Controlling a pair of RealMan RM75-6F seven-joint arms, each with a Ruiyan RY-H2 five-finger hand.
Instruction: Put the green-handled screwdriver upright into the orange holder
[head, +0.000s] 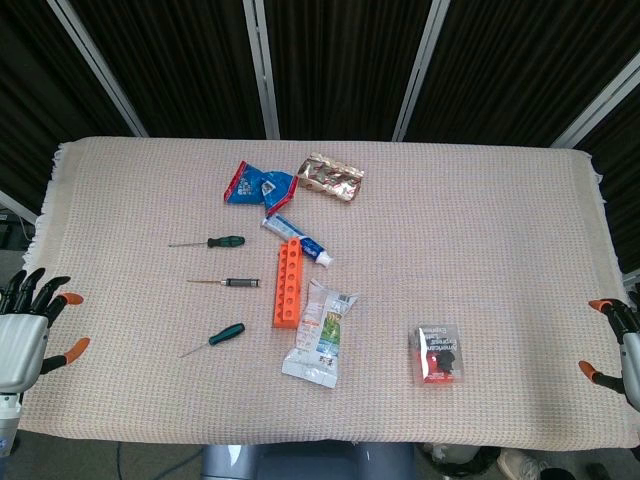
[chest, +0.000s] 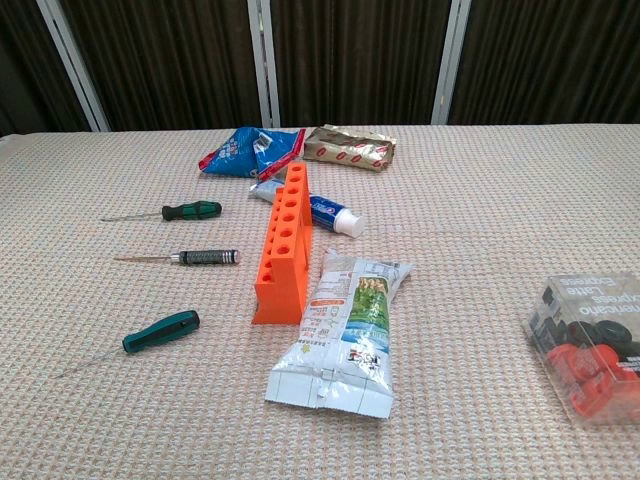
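Three screwdrivers lie left of the empty orange plastic holder (chest: 283, 244); the green-handled screwdriver (chest: 160, 332) lies nearest, right of the left robot hand (head: 25, 325), whose fingers are spread

Left hand (head: 22, 330) cut off by head-view left edge; right hand (head: 618, 345) mostly cut off at right edge. Neither hand appears in chest view. Clear box (chest: 590, 345) clipped at chest-view right edge. Box label print partly readable.

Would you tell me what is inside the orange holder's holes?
Nothing sticks out of the orange holder; the holes look empty, though their bottoms are hidden. All screwdrivers lie on the table.
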